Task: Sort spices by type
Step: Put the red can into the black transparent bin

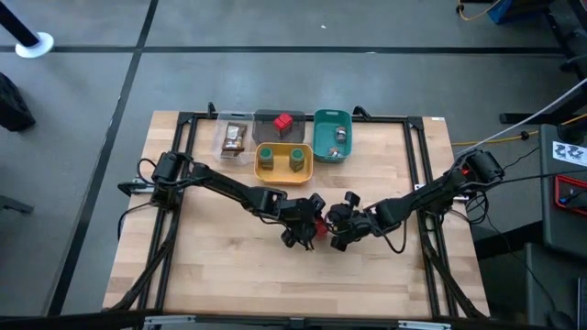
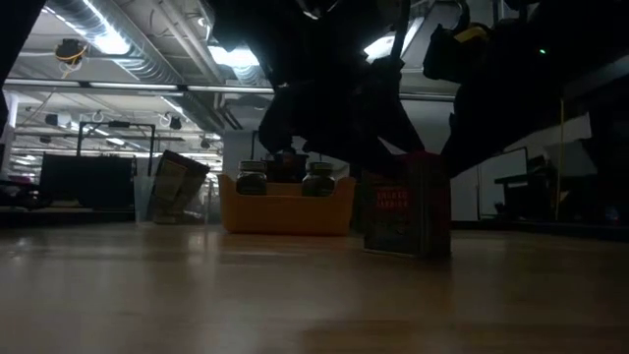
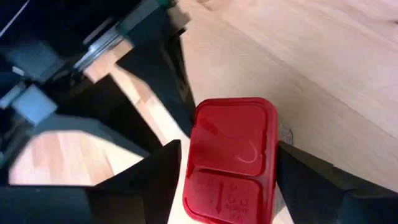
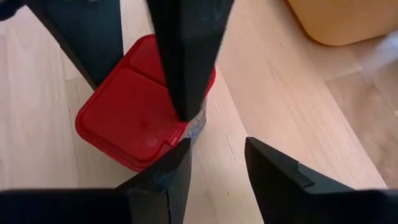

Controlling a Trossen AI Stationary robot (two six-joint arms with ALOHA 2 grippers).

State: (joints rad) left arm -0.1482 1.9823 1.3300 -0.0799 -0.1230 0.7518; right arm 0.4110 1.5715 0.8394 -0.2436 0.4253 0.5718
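From above, the left gripper and right gripper are seen meeting over a red spice box well in front of the yellow tray. At table height, the box is shown upright beside that tray. In the left wrist view, spread fingers are placed either side of the box. In the right wrist view, parted fingers are held just beside the box, gripping nothing.

arms: dark, jointed | cables: black, looped | tool fingers: black, wedge-shaped, seemingly matte
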